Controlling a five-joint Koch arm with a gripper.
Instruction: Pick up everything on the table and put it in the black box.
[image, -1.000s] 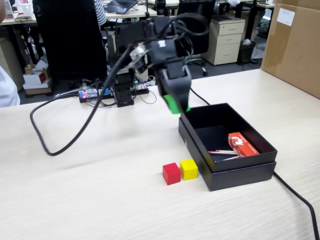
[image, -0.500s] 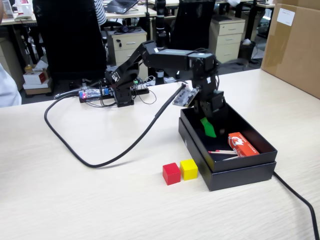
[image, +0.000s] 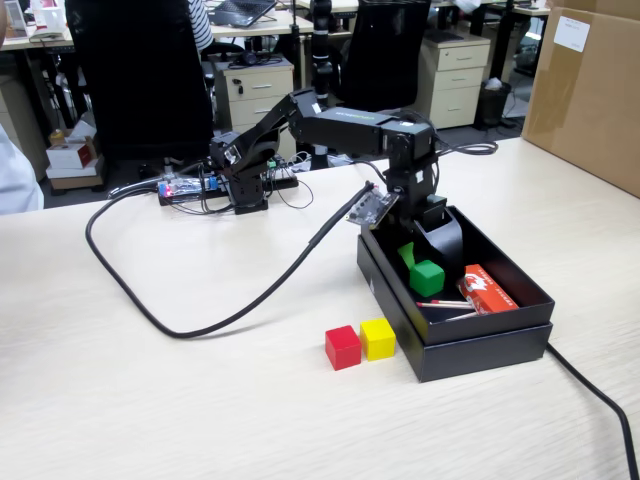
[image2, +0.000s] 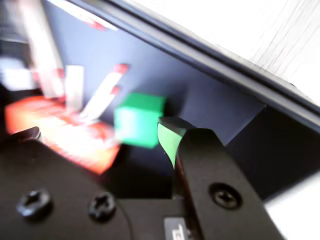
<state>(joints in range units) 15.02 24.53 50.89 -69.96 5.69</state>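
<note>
The green cube (image: 427, 277) lies inside the black box (image: 480, 340), loose on its floor; the wrist view shows this cube (image2: 138, 120) blurred, just past the jaw tips. My gripper (image: 426, 256) hangs inside the box right above the cube, jaws spread wide and open, holding nothing. In the wrist view the gripper (image2: 100, 131) has a green-padded finger (image2: 167, 142) on the right. On the table (image: 150, 400), the red cube (image: 342, 347) and the yellow cube (image: 378, 339) sit touching each other, just left of the box's front corner.
An orange-red matchbox (image: 485, 289) with loose matchsticks (image: 447, 303) lies in the box. A thick black cable (image: 200, 320) loops across the table left of the arm. A big brown carton (image: 590, 90) stands at the far right. Another cable (image: 600, 400) runs off the box's front right.
The arm swung right and down into the black box with the green cube. The jaws have opened and the cube now rests on the box floor.
</note>
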